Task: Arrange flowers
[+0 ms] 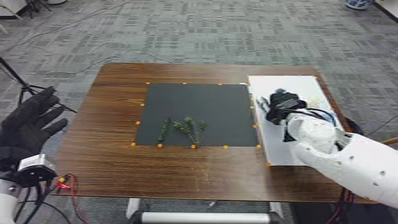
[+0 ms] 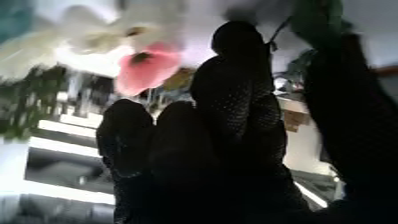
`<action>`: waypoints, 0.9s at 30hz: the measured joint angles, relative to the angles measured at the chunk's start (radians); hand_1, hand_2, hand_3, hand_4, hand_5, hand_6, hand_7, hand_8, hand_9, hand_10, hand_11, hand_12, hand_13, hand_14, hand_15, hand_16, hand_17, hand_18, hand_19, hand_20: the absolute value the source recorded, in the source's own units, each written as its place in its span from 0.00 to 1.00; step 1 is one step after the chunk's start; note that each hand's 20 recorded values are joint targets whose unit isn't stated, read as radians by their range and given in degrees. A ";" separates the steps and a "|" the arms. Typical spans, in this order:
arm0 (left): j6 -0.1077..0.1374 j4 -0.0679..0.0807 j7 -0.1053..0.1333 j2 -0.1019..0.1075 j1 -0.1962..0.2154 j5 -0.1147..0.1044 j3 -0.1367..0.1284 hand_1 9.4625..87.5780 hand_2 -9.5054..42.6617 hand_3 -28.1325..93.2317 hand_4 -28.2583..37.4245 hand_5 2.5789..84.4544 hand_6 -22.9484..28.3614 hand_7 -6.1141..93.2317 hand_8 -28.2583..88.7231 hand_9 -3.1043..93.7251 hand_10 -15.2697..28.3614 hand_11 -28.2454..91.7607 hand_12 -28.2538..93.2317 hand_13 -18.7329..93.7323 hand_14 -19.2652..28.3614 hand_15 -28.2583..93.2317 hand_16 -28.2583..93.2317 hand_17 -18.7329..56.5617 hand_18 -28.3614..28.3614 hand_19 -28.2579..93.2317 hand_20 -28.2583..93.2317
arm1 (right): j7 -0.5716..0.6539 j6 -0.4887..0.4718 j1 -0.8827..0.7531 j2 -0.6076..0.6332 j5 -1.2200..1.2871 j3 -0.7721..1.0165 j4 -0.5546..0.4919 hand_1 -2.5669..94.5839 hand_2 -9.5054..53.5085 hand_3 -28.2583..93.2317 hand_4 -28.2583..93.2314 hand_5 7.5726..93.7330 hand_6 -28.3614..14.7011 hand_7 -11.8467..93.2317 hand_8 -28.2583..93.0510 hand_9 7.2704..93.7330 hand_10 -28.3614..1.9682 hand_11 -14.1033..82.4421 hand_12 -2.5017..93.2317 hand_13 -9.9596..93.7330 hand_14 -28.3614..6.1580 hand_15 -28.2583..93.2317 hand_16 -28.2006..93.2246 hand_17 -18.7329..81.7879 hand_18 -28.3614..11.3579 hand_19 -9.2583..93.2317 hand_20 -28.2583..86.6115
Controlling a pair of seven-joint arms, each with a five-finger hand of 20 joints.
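On the dark mat (image 1: 195, 102), toward its near edge, green sprigs (image 1: 189, 127) lie side by side on the desk (image 1: 160, 175). Right of the mat, the right hand (image 1: 289, 102) is above the white sheet (image 1: 284, 152), nearly closed; whether it grips anything cannot be told. Right wrist view: a pink flower (image 2: 147, 70), white flowers (image 2: 93, 37) and a green leaf (image 2: 315, 25) appear around the glove. Left of the desk, the left hand (image 1: 31, 122) is open, fingers extended, empty.
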 measured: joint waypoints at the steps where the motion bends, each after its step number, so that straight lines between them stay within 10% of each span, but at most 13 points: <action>1: 0.000 0.000 0.000 0.000 0.000 0.000 0.000 0.17 0.11 0.78 0.00 0.20 0.48 0.27 0.16 0.17 0.54 0.38 0.39 0.20 0.64 0.56 0.20 0.08 0.82 0.53 0.33 | -0.020 -0.010 -0.012 -0.002 0.027 0.026 -0.002 0.47 0.03 0.89 0.01 0.78 0.67 0.55 0.30 0.87 0.63 0.71 0.36 0.83 0.62 0.91 0.53 0.63 0.14 1.00 0.83; 27: -0.001 0.001 -0.002 -0.001 -0.001 0.001 0.000 0.17 0.12 0.79 0.00 0.20 0.48 0.27 0.16 0.17 0.54 0.38 0.39 0.20 0.64 0.56 0.20 0.08 0.82 0.53 0.33 | -0.127 0.010 -0.182 -0.089 0.106 0.130 -0.169 0.47 0.01 0.92 0.04 0.81 0.66 0.55 0.37 0.90 0.67 0.74 0.45 0.87 0.66 0.91 0.55 0.68 0.16 1.00 0.85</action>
